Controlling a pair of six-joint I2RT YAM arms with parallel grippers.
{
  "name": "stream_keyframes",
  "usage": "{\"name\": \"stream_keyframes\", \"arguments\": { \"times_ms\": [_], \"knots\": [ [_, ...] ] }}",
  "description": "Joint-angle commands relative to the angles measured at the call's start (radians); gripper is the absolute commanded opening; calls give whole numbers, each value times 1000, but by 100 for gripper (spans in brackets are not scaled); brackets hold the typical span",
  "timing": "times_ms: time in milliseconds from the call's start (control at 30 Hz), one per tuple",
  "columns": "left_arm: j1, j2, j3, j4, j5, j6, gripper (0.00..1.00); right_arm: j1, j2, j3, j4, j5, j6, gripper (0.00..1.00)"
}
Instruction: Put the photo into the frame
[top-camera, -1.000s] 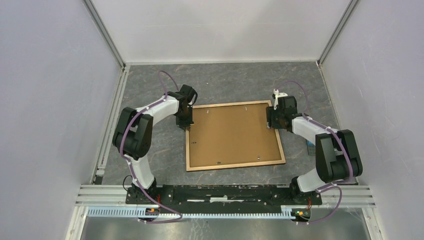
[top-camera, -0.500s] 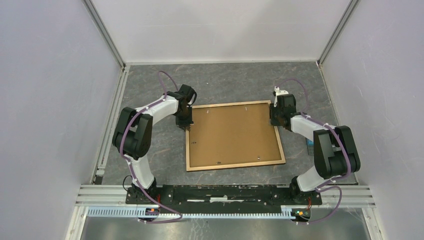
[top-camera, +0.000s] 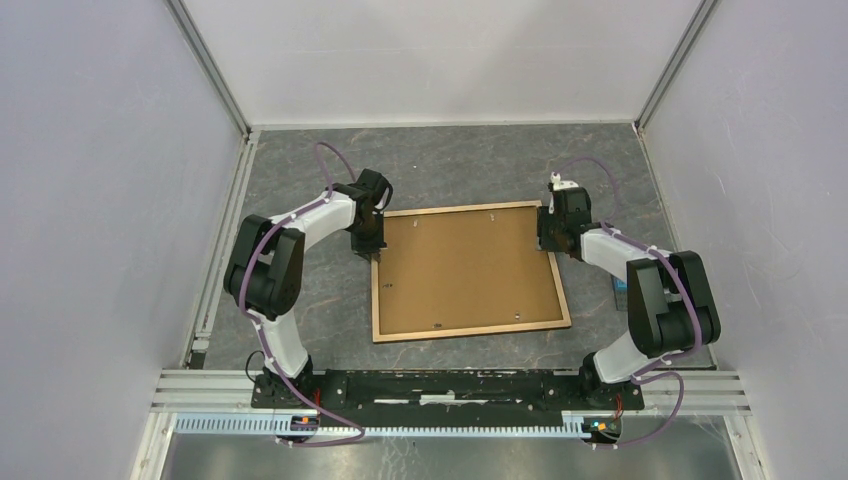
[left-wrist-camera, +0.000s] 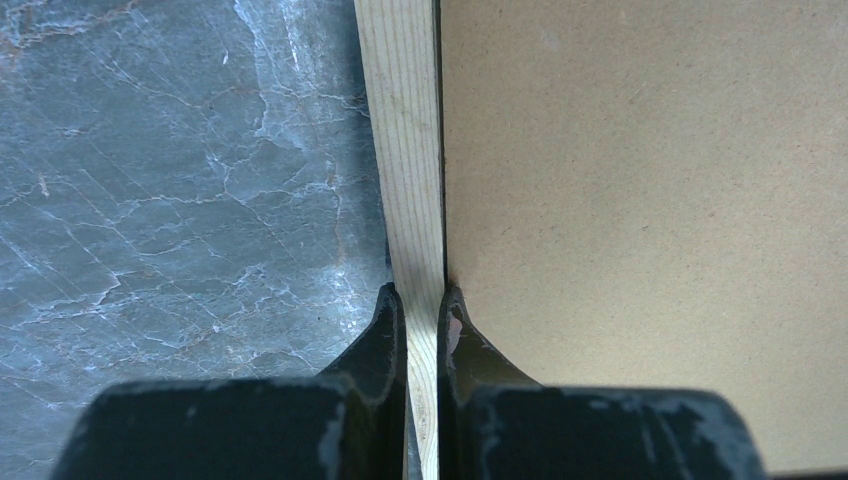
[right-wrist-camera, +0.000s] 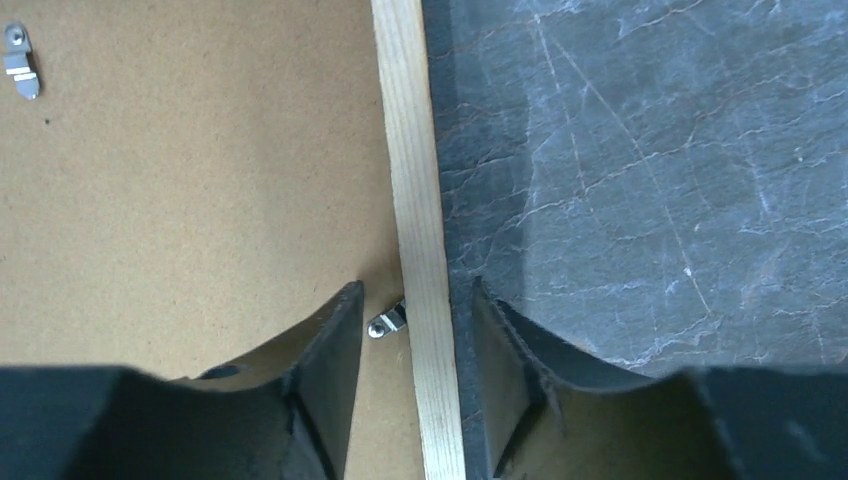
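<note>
The frame (top-camera: 470, 331) lies flat on the grey table with its light wood rails up and a plain brown backing board (top-camera: 465, 270) inside it. My left gripper (top-camera: 372, 248) is shut on the frame's left rail (left-wrist-camera: 405, 150), one finger on each side; the gripper (left-wrist-camera: 422, 320) shows this close up. My right gripper (top-camera: 549, 238) is open and straddles the right rail (right-wrist-camera: 410, 150) near the far corner, with gaps on both sides of the rail (right-wrist-camera: 412, 330). The photo is not visible in any view.
Small metal clips (right-wrist-camera: 388, 322) sit on the backing board (right-wrist-camera: 200, 180) by the rail, with another (right-wrist-camera: 20, 62) farther in. A small blue object (top-camera: 620, 290) lies by the right arm. White walls close the table on three sides.
My right gripper has shifted slightly toward the far end of the right rail. The frame and my left gripper have not moved.
</note>
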Motion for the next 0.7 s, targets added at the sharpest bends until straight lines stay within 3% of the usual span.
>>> {"name": "stream_keyframes", "arguments": {
  "times_ms": [0,267,533,667],
  "knots": [
    [29,38,-50,-16,-114,52,2,18,4,31,-111,-43,37,53],
    [30,26,-55,-15,-112,44,2,18,37,-12,-86,15,48,48],
    [29,18,-64,-16,-111,31,2,19,51,0,-82,36,81,21],
    [29,8,-92,-16,-89,-3,2,22,59,13,-72,15,88,18]
  ]
}}
